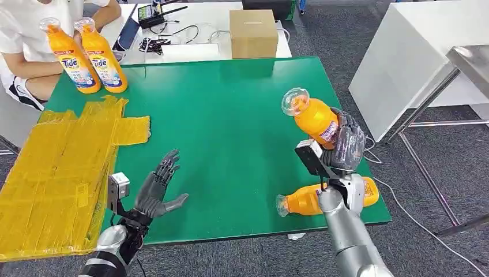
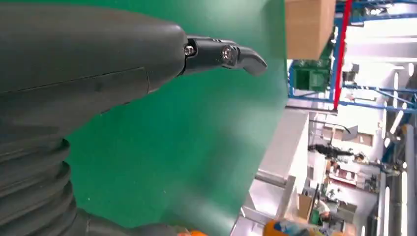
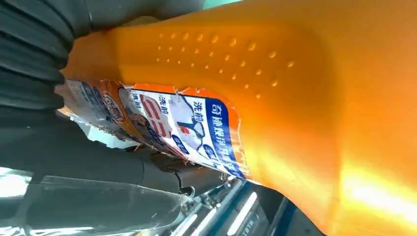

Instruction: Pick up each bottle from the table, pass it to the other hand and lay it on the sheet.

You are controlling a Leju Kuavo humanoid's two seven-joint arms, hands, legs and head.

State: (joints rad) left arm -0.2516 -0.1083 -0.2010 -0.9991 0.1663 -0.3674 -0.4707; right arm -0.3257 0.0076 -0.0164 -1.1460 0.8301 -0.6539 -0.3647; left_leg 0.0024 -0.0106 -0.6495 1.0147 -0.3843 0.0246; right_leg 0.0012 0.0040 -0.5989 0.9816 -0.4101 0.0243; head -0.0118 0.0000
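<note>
A: Bottles, count four, all orange. One held bottle is in the right robot hand, lifted above the green bench near its right edge. One lying bottle rests on its side on the bench at the near right corner, partly behind the right forearm. Two upright bottles stand side by side at the far left corner, touching or nearly so, labels reading "Tide".

B: Hand poses?

A: Right robot hand is wrapped around the lower body of the held bottle, which tilts with its clear cap up and to the left. The right wrist view shows the orange body and its torn label pressed against the palm. Left robot hand holds nothing; fingers spread, palm open, hovering high over the bench near the front edge, beside the yellow sheet.

B: Sheet contents? Other containers?

A: No bottle lies on the sheet. One closed cardboard box sits on the white table beyond the bench. A person sits at the far left corner.
</note>
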